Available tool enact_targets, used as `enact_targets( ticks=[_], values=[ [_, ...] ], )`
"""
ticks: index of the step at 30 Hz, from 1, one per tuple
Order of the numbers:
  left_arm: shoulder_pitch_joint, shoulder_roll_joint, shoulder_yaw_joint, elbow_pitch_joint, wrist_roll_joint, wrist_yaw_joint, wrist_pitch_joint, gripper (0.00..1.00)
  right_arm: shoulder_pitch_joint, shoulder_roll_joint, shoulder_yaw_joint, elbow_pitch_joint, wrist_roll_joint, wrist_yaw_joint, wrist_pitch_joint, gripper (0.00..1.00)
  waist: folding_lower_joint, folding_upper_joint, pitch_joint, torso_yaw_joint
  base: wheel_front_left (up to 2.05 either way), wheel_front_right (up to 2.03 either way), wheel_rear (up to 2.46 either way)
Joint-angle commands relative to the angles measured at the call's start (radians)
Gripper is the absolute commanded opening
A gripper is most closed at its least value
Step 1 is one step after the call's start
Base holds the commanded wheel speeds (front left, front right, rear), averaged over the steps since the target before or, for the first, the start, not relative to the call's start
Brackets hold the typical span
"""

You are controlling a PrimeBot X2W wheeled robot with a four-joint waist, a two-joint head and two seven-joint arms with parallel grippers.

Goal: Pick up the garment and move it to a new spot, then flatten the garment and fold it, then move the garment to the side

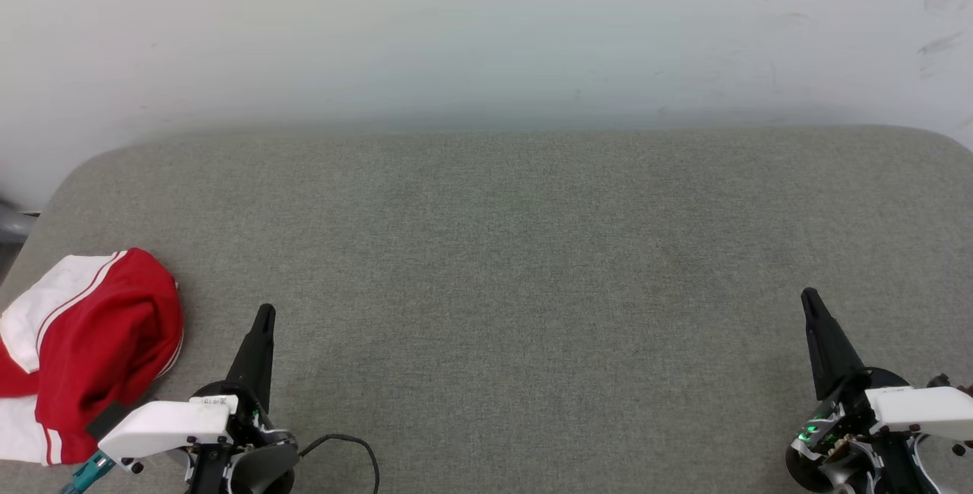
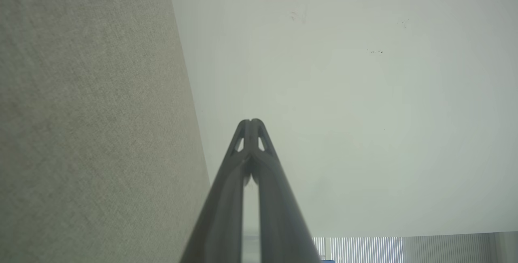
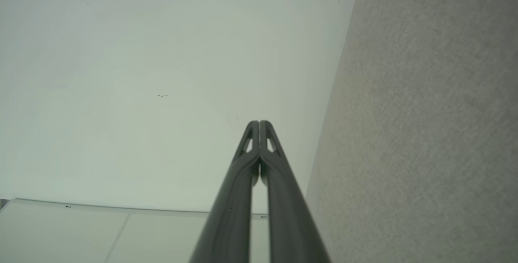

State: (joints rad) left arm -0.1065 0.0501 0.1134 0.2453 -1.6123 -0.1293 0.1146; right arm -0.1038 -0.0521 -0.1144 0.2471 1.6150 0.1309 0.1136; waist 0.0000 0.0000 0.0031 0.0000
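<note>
We see the red and white shirt (image 1: 99, 342) lying in a soft heap at the left edge of the gray cloth table (image 1: 486, 251). One white sleeve with thin red stripes is on top. The shirt is bunched up, not flat.

Our left gripper (image 1: 264, 315) is just to the right of the shirt, well above the table. Its tip is apart from the cloth. Its two dark fingers are pressed tight together, with nothing between them. A black cable (image 1: 357, 444) loops on the table near its base.

Our right gripper (image 1: 810, 298) is far away, on the other side of the table. Its fingers are pressed together too, with nothing in them. Both grippers point at the white wall (image 1: 486, 30) behind the table.
</note>
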Motion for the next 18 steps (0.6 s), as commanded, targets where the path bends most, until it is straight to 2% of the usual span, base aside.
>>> enact_targets(
  ticks=[1,5,6,7,8,18],
  values=[
    [-0.006,-0.001,0.003,0.000,-0.001,-0.004,0.002,0.00,-0.012,0.002,0.000,0.001,-0.006,0.000,0.001,0.00,0.0000,0.0000,0.000,0.000,0.00,0.00,0.00],
    [-0.006,-0.001,0.003,0.000,-0.001,-0.004,0.002,0.00,-0.012,0.002,0.000,0.001,-0.006,0.000,0.001,0.00,0.0000,0.0000,0.000,0.000,0.00,0.00,0.00],
    [-0.006,-0.001,0.003,0.000,-0.001,-0.004,0.002,1.00,-0.012,0.002,0.000,0.001,-0.006,0.000,0.000,1.00,0.0000,0.0000,0.000,0.000,0.00,0.00,0.00],
    [0.001,0.000,-0.001,0.003,0.000,0.000,0.000,0.00,0.002,0.000,0.000,0.002,0.000,0.000,-0.001,0.00,0.0000,0.0000,0.000,0.000,0.00,0.00,0.00],
    [0.005,-0.001,-0.002,0.009,0.000,0.001,-0.001,1.00,0.007,0.001,0.000,0.008,0.000,0.000,-0.001,1.00,0.0000,0.0000,0.000,0.000,0.00,0.00,0.00],
    [0.015,-0.001,-0.038,-0.033,-0.012,0.000,-0.044,1.00,0.037,0.001,0.019,-0.049,-0.005,0.000,-0.046,1.00,0.0000,0.0000,0.002,-0.001,0.00,0.00,0.00]
  ],
)
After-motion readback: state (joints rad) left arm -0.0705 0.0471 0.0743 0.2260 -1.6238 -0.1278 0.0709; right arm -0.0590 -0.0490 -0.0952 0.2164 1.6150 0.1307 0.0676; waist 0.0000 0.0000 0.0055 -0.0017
